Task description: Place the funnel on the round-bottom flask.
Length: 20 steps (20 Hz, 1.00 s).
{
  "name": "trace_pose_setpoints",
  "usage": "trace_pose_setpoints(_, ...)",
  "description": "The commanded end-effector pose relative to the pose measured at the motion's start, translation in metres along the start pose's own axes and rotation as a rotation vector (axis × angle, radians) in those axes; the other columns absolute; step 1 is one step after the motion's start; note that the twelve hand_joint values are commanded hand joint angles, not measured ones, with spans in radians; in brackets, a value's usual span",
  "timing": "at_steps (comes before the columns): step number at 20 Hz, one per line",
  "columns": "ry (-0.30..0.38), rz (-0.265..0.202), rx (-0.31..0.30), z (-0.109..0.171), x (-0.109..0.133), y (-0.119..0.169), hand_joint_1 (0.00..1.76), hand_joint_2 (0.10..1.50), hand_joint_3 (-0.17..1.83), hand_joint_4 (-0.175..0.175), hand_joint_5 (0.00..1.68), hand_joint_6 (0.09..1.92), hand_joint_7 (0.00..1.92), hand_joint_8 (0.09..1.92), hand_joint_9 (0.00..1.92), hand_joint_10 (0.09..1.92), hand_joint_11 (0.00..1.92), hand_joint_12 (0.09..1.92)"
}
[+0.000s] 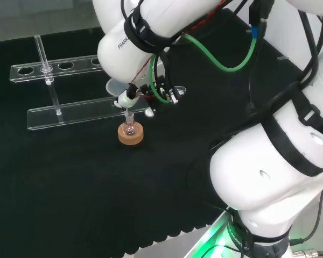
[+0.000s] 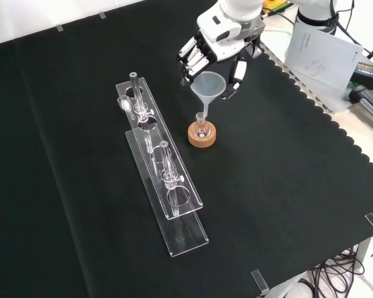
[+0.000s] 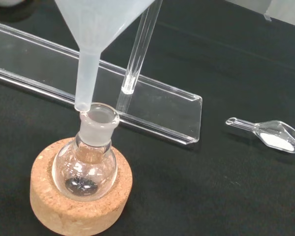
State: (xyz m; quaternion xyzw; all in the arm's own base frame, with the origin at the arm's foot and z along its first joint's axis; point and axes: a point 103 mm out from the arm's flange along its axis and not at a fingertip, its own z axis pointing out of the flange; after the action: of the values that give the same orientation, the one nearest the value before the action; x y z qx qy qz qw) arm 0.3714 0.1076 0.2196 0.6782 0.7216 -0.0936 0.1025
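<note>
Hand (image 2: 219, 51) has its fingers curled around the funnel (image 2: 207, 85), holding it upright over the round-bottom flask (image 2: 202, 129). Funnel stem tip sits right at the rim of the flask mouth, slightly off-centre in the wrist view, not inside. Flask sits in a cork ring (image 2: 202, 136) on the tabletop (image 2: 286, 186), beside the clear rack (image 2: 165, 180); small scoop (image 3: 273, 136) lies nearby.

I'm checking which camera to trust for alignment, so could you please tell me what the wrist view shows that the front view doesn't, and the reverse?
Wrist view alone: the funnel's stem tip at the flask mouth's edge, not yet inside. Front view alone: the hand curled round the funnel's cone, and papers beyond the cloth. Both: funnel, flask, cork ring, clear rack, clear scoop.
</note>
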Motion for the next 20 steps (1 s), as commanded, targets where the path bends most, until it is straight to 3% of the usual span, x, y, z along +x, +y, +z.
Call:
trace_pose_setpoints(1, -0.018, 0.005, 0.0, 0.002, 0.003, 0.003, 0.84, 0.7, 0.56, -0.08, 0.9, 0.76, 0.95, 0.92, 1.05, 0.7, 0.66, 1.19)
trace_pose_setpoints(8, -0.008, 0.02, 0.004, 0.003, 0.0, 0.005, 0.84, 0.7, 0.56, -0.08, 0.9, 0.77, 0.95, 0.92, 1.05, 0.7, 0.66, 1.19)
trace_pose_setpoints(14, 0.005, 0.033, 0.003, 0.007, -0.019, 0.008, 0.85, 0.71, 0.57, -0.081, 0.9, 0.77, 0.95, 0.93, 1.05, 0.7, 0.66, 1.19)
trace_pose_setpoints(16, -0.013, 0.034, 0.003, 0.005, -0.01, 0.007, 0.85, 0.71, 0.57, -0.081, 0.9, 0.77, 0.95, 0.93, 1.05, 0.7, 0.66, 1.19)
trace_pose_setpoints(20, 0.0, 0.028, 0.004, 0.008, -0.015, 0.008, 0.85, 0.71, 0.57, -0.082, 0.9, 0.77, 0.95, 0.93, 1.05, 0.7, 0.67, 1.19)
